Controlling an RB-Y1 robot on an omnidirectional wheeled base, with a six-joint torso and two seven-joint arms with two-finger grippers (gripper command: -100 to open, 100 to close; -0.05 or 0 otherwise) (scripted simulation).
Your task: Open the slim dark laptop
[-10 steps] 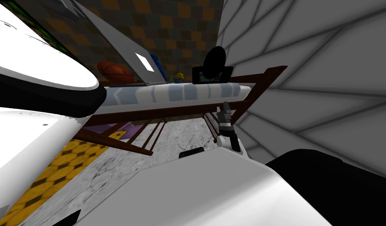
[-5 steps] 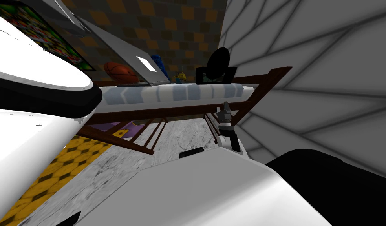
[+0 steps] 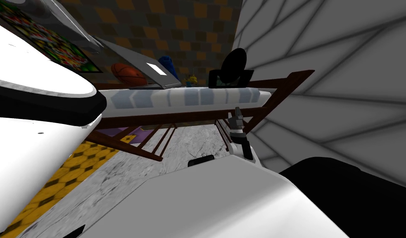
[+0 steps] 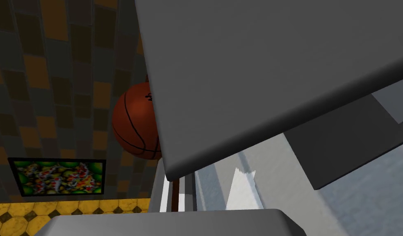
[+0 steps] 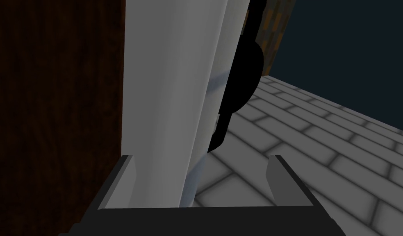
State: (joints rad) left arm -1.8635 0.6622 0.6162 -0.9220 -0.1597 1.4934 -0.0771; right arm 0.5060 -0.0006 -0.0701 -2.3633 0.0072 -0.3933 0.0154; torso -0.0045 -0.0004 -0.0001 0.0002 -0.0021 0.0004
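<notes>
Grey and slim, the laptop (image 3: pixel 150 70) sat lid-up on the striped mattress (image 3: pixel 189 98), hiding part of the basketball (image 4: pixel 135 123) and crowding the left gripper (image 4: pixel 202 184) so closely that its grip could not be told, while the right gripper (image 5: pixel 202 164) hung wide open, empty, beside the bed frame (image 3: pixel 177 117).

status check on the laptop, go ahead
Right claw open, by the bed frame. Left claw at the edge of the laptop lid. Lid raised partway, base on the mattress. Basketball beyond it.
</notes>
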